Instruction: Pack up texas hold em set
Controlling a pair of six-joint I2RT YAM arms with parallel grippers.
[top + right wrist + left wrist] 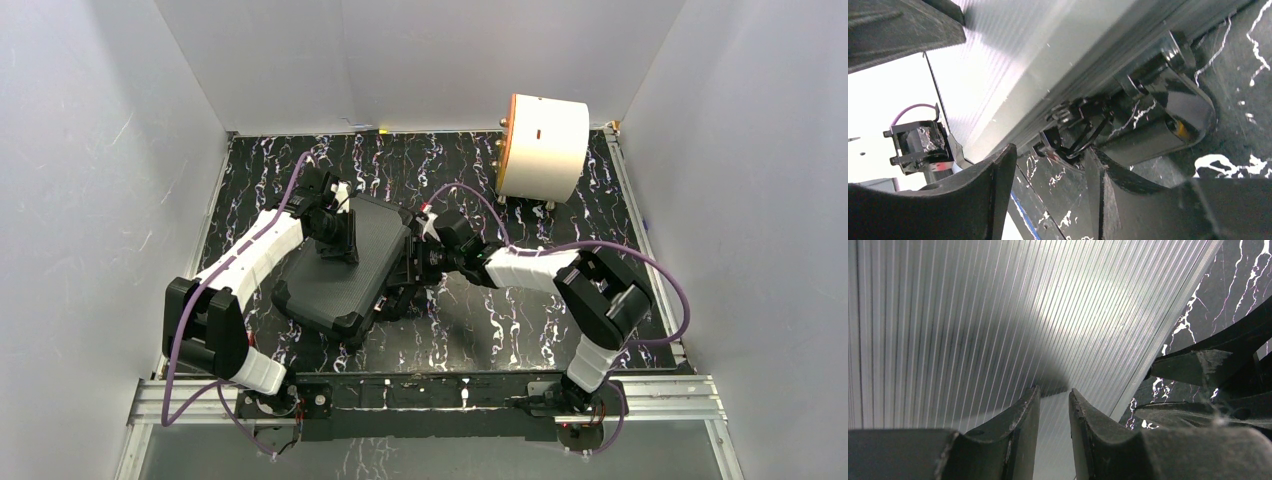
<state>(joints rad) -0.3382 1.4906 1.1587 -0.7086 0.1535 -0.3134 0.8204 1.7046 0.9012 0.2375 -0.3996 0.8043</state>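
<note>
Closed black ribbed case [345, 270], angled, mid-table

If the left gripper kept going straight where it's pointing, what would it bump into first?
The ribbed lid of the black case. The left gripper points right at it, with nothing in between. It may even be touching; depth is unclear.

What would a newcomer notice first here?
The closed black case at mid-table, with the left gripper over its lid and the right gripper at its right edge. Next, the big white cylinder with an orange face, at the far right.
</note>
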